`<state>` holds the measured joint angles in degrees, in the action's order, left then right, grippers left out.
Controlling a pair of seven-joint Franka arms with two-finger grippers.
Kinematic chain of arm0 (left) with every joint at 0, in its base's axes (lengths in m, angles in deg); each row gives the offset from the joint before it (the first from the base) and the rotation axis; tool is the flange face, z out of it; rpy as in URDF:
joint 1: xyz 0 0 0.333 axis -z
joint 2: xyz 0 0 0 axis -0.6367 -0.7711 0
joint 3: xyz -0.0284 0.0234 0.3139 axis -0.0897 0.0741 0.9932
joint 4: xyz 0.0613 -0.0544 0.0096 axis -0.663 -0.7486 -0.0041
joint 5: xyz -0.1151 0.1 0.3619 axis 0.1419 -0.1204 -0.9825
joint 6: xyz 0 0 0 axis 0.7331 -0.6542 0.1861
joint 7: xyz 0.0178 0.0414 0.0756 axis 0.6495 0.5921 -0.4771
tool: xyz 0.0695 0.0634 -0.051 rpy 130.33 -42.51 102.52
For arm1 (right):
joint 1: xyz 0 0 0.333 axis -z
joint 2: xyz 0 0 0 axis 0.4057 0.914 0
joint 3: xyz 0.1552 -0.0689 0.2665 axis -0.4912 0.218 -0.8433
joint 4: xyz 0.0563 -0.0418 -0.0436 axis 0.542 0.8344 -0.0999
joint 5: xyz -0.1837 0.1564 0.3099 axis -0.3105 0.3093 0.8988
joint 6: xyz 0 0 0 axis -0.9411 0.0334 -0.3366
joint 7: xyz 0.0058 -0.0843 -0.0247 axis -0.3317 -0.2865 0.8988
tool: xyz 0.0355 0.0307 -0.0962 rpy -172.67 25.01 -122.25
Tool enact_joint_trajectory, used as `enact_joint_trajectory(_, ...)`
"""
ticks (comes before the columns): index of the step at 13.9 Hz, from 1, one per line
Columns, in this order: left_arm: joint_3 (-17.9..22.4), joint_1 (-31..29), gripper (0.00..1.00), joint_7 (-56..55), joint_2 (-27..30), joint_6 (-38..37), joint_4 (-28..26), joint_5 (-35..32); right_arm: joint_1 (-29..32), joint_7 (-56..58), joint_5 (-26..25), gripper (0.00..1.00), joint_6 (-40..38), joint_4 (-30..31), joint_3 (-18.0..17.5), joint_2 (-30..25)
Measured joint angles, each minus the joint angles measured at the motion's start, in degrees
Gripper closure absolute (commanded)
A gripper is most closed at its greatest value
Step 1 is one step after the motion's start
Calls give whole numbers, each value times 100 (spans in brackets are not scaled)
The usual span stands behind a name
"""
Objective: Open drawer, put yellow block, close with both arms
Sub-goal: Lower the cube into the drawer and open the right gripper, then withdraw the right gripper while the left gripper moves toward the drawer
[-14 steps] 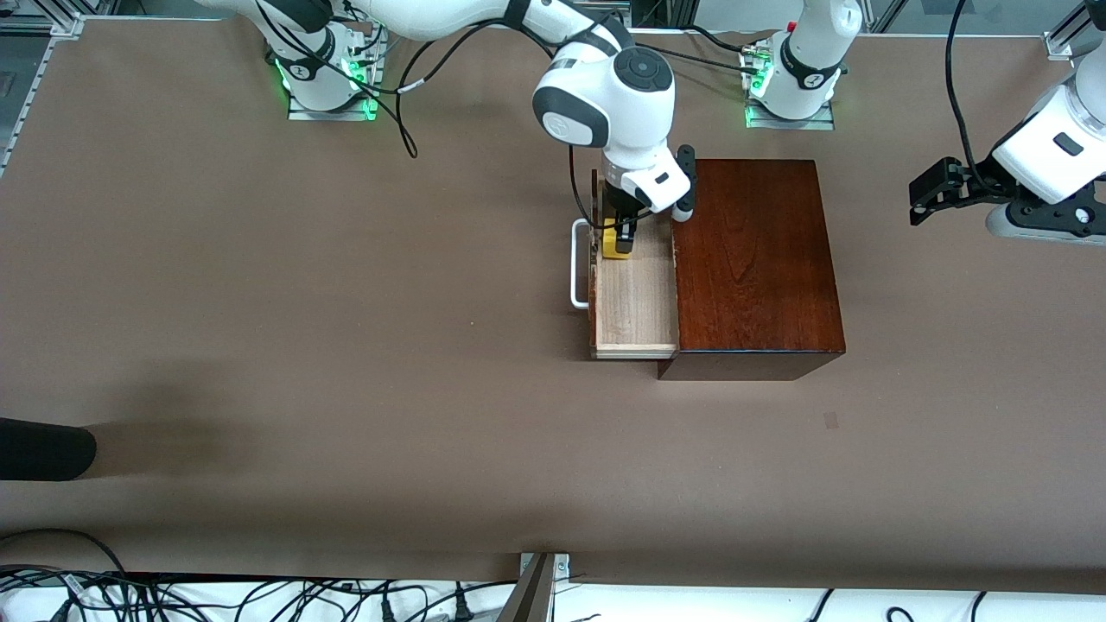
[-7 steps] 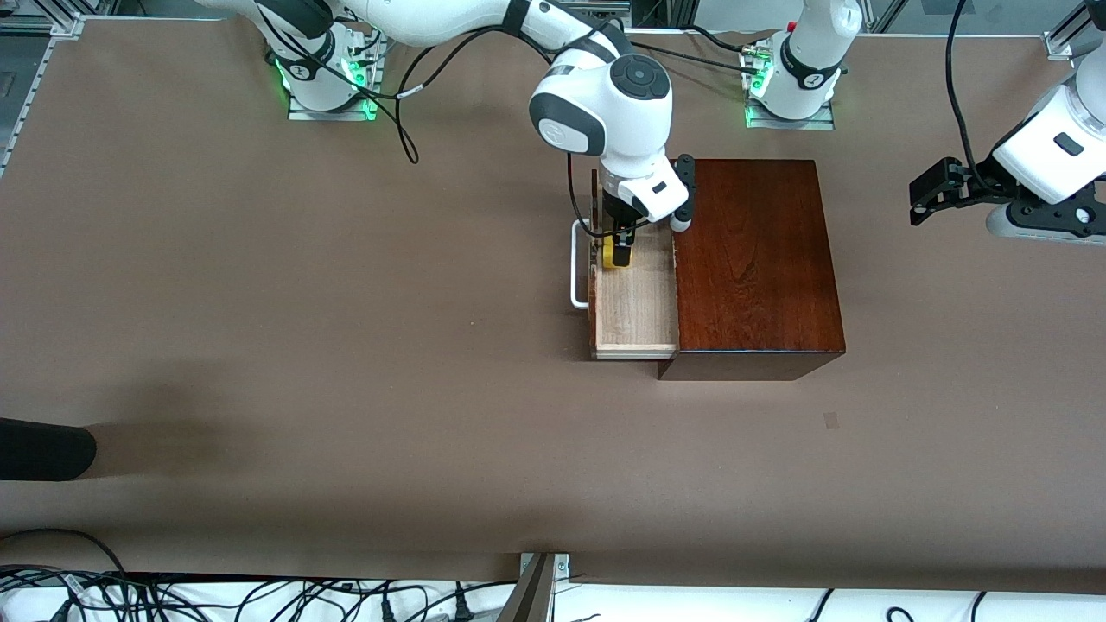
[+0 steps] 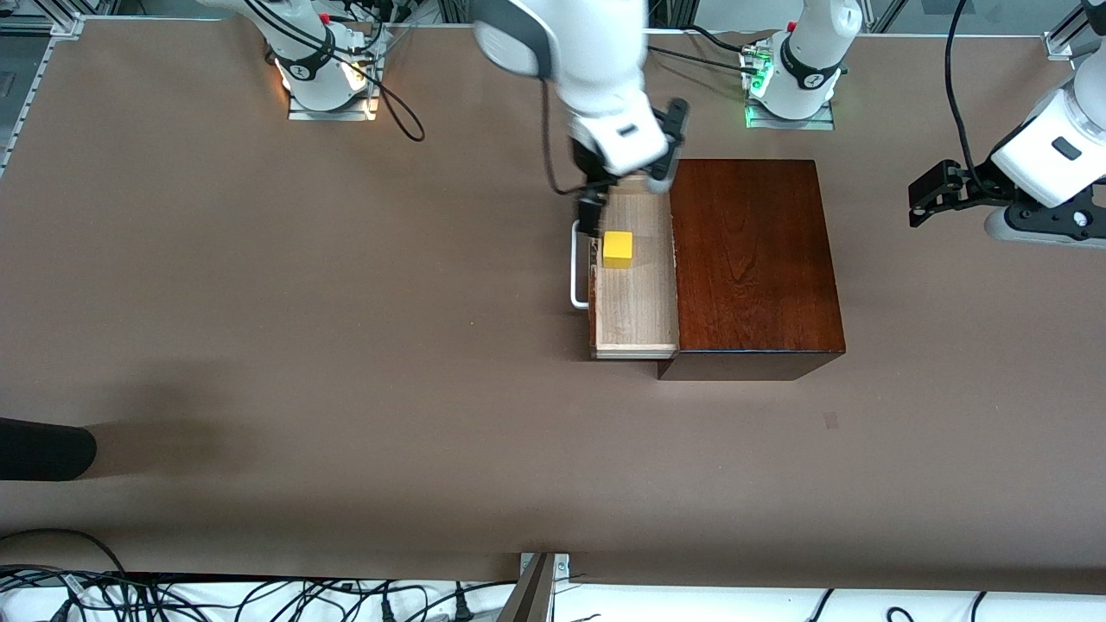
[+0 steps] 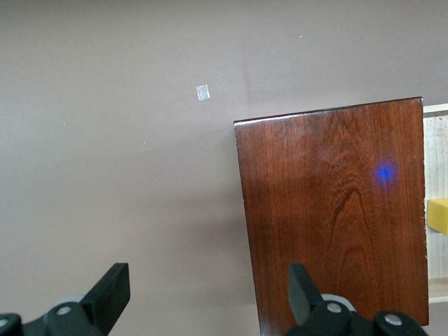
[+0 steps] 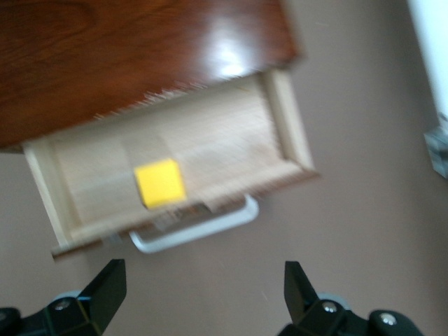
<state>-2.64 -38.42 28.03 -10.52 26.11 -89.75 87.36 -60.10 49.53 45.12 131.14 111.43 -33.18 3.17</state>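
Note:
The dark wooden box [image 3: 756, 259] has its drawer [image 3: 635, 324] pulled out toward the right arm's end, white loop handle [image 3: 577, 263] showing. The yellow block [image 3: 617, 249] lies free on the drawer's pale floor, near the front panel. My right gripper [image 3: 594, 207] hangs open and empty above the drawer's end nearest the robots' bases. In the right wrist view the block [image 5: 160, 183] sits in the drawer [image 5: 280, 133], well clear of the open right gripper [image 5: 203, 294]. My left gripper [image 3: 924, 197] waits open in the air at the left arm's end; from the left gripper [image 4: 206, 287] I see the box top [image 4: 329, 210].
A small tape patch [image 3: 830, 421] lies on the brown table nearer the front camera than the box. A dark rounded object [image 3: 43, 449] pokes in at the table's right-arm end. Cables [image 3: 259, 600] run along the front edge.
The right gripper opened and let go of the yellow block, which now rests in the drawer. That gripper rose and drew back toward the bases. The left arm has barely moved.

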Motion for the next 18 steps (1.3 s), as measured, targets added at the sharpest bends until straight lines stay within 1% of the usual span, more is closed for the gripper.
enact_joint_trajectory(2,-18,42,0,7,-34,-9,-1,93,540,-48,27,0,-395,-1,29,-469)
enact_joint_trajectory(4,-145,150,0,112,-69,-53,-18,376,1167,-54,102,0,-496,3,61,-768)
enact_joint_trajectory(5,-257,226,0,306,-112,-126,-33,543,1499,-67,314,0,-575,6,84,-868)
enact_joint_trajectory(7,-528,359,0,932,-297,-241,-80,894,2204,-113,958,0,-902,7,179,-1024)
enact_joint_trajectory(9,-891,460,0,1667,-646,-238,-121,1158,2777,-352,1327,0,-1161,76,475,-1293)
enact_joint_trajectory(10,-1094,510,0,1964,-879,-209,-125,1324,2902,-596,1476,0,-1240,217,699,-1495)
enact_joint_trajectory(12,-1554,589,0,2459,-1379,119,-110,1564,2925,-1098,1725,0,-1305,806,1172,-2071)
enact_joint_trajectory(13,-1774,658,0,2719,-1601,418,-80,1594,2915,-1345,1793,0,-1322,1210,1380,-2407)
enact_joint_trajectory(14,-1906,789,0,3045,-1769,763,-43,1600,2913,-1498,1837,0,-1339,1596,1586,-2704)
enact_joint_trajectory(17,-1967,1476,0,3827,-2040,1767,21,1561,2916,-1591,2000,0,-1304,2526,2156,-3242)
enact_joint_trajectory(18,-1971,1743,0,4011,-2120,2072,22,1392,2916,-1612,2021,0,-1206,2789,2269,-3330)
